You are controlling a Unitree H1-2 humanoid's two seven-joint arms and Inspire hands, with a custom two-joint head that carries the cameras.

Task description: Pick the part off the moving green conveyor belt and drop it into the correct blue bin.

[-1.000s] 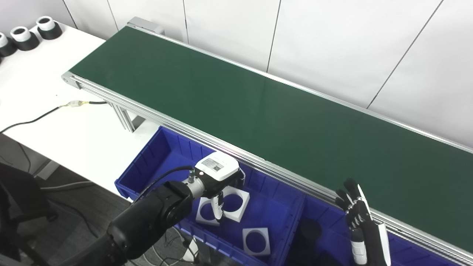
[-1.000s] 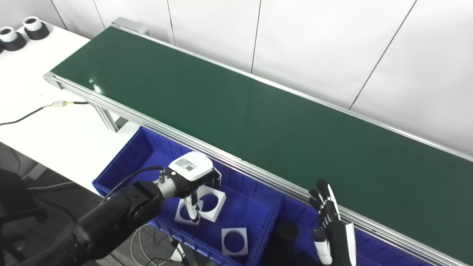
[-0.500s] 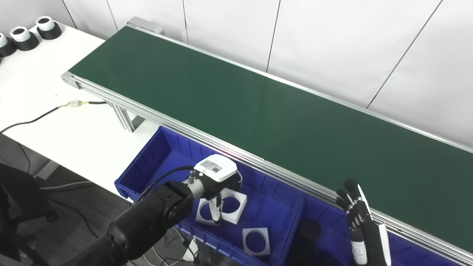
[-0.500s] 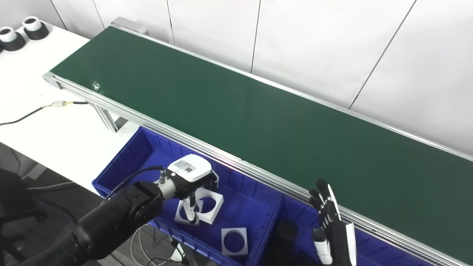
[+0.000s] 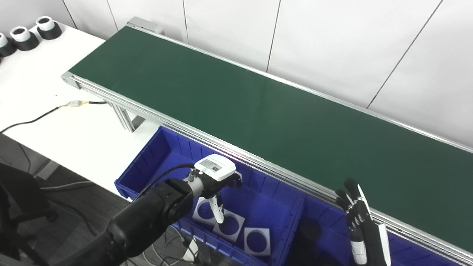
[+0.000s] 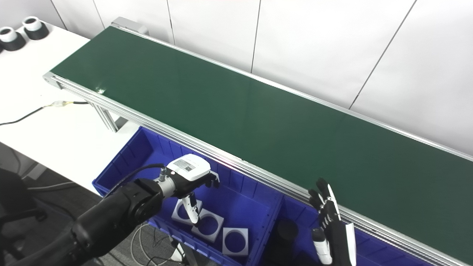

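Low in the frame, left of centre, the left robot hand (image 5: pixel 218 192) hangs over the near blue plastic bin (image 5: pixel 155 155), fingers slack and pointing down, grasping nothing. One pale fingertip (image 5: pixel 221 218) dips right at the edge of the white square part with a round hole (image 5: pixel 230 224), which now lies flat on the bin floor. That's the change: half a second ago that same square sat tilted up under the fingers, higher in the bin; now it has dropped and settled, touching a second white square (image 5: pixel 202 213) on its left and just beside a third (image 5: pixel 256 241) on its right. So the release looks done, and the part has landed among its own kind, which suggests the right bin.

Over at the lower right edge, the right robot hand (image 5: pixel 356 214) stands upright with dark fingers spread apart, empty, unmoved from a second ago, beside the conveyor's aluminium rail. Below it a dark round part (image 5: pixel 309 231) rests in the neighbouring blue bin (image 5: pixel 332 218).

Stretching from upper left to right edge, the long green conveyor belt (image 5: pixel 258 122) carries nothing at this moment. On the white counter (image 5: pixel 44 96) at upper left sit black-and-white round parts (image 5: pixel 47 26) and a black cable (image 5: pixel 29 120). My read: this cycle is finished, and the left arm needs to lift clear and wait for the next piece.
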